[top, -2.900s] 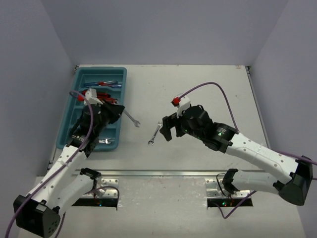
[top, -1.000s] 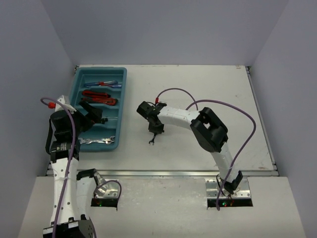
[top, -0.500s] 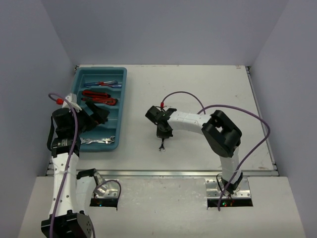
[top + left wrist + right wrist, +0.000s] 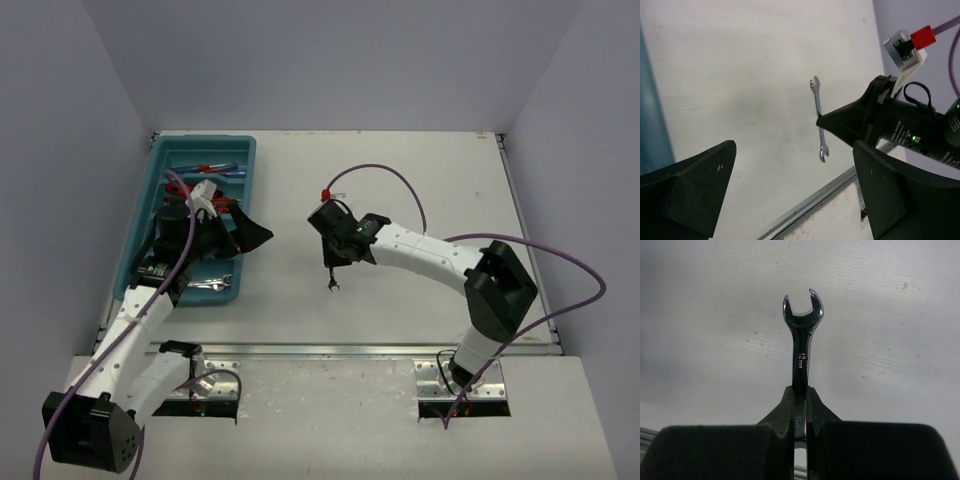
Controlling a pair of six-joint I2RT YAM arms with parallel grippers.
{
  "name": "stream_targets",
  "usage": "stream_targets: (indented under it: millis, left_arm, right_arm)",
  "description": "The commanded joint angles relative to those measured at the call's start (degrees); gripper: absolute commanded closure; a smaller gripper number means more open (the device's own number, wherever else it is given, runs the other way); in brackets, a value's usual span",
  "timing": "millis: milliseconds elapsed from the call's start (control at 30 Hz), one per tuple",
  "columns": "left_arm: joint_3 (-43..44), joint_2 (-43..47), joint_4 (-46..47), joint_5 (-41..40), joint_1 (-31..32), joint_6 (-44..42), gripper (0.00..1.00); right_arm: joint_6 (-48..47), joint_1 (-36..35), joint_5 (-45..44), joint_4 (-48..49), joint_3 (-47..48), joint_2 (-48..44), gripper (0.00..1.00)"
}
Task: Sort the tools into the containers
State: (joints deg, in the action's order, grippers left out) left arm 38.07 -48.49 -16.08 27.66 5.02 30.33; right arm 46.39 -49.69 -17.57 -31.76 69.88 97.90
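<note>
Right gripper [image 4: 800, 396]: fingers pinched tight on the shank of a silver 12 mm open-end wrench [image 4: 802, 335], which it holds mid-table, apparently lifted, well apart from the teal tray [image 4: 160, 150]. Left gripper [image 4: 250, 237] is spread wide and empty at the tray's right edge. Two wrenches [image 4: 205, 285] lie in the tray's nearest compartment — likely the target. Carry slowly, since the thin pinch could pivot. Align the wrench lengthwise and lower it before releasing, minding the left arm.

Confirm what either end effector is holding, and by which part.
Right end effector pinches the wrench at mid-shank, both heads free. Left end effector is open and empty.
</note>
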Motion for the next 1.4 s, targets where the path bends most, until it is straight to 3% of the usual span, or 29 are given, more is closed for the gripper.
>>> stream_targets:
  millis: [0, 67, 400, 667, 800, 867, 900, 1000, 1033, 1133, 1167, 1200, 1233, 1300, 1333, 1367]
  left_arm:
    - [-3.91, -2.18, 18.56, 2.99, 4.02, 9.76, 0.0]
    - [-5.6, -2.95, 24.43, 2.62, 6.9, 13.2, 0.0]
    - [-5.04, -11.53, 35.42, -7.38, 20.63, 20.97, 0.02]
    - [-2.76, -17.24, 37.56, -11.51, 26.82, 21.95, 0.17]
    - [-2.11, -19.56, 40.66, -11.68, 29.06, 22.6, 0.39]
    - [-1.86, -20.07, 41.76, -11.66, 29.96, 22.67, 0.57]
    - [-1.77, -20.42, 42.79, -11.4, 30.14, 22.67, 0.73]
    - [-1.76, -20.43, 42.57, -12.15, 30.49, 22.76, 0.94]
    - [-1.77, -20.29, 42.34, -12.7, 30.55, 22.76, 0.99]
    - [-1.88, -20.0, 41.01, -14.18, 30.54, 22.76, 1.0]
    - [-1.78, -19.73, 39.01, -15.2, 30.49, 22.69, 1.0]
    - [-1.32, -19.04, 36.27, -18.07, 30.33, 22.49, 1.0]
    - [-0.27, -18.03, 32.61, -22.53, 29.8, 22.29, 1.0]
    - [1.19, -16.23, 21.22, -28.06, 25.11, 22.13, 1.0]
    - [2.06, -14.75, 16.66, -30.87, 21.56, 21.86, 1.0]
    - [2.25, -13.43, 15.39, -30.95, 20.06, 21.72, 1.0]
  right_arm:
    - [-7.64, -0.23, 1.68, 7.28, -4.4, -10.33, 1.0]
    - [-10.24, -0.23, 4.04, 11.1, -7.42, -14.33, 1.0]
    - [-14.41, -0.49, 10.12, 16.89, -12.69, -22.8, 1.0]
    - [-14.22, -0.67, 12.74, 19.63, -14.37, -25.86, 1.0]
    - [-14.57, -0.76, 16.2, 21.38, -14.67, -26.42, 1.0]
    - [-14.57, -0.76, 16.7, 22.01, -14.6, -26.45, 1.0]
    - [-14.66, -0.76, 17.22, 22.37, -14.86, -26.71, 1.0]
    - [-14.43, -0.76, 17.3, 23.62, -15.71, -27.53, 1.0]
    - [-14.33, -0.76, 17.37, 23.86, -16.12, -27.78, 1.0]
    - [-14.22, -0.76, 17.39, 24.7, -17.32, -28.45, 1.0]
    - [-14.09, -0.76, 17.39, 24.29, -17.29, -28.62, 0.96]
    - [-13.78, -0.76, 16.72, 23.55, -17.3, -28.92, 0.77]
    - [-13.58, -0.76, 15.05, 21.9, -17.47, -29.44, 0.47]
    - [-13.44, -0.73, 11.82, 19.2, -17.75, -30.66, 0.08]
    - [-13.69, -0.67, 9.47, 17.0, -18.01, -31.69, 0.01]
    - [-13.75, -0.65, 7.94, 15.67, -18.46, -32.54, 0.01]
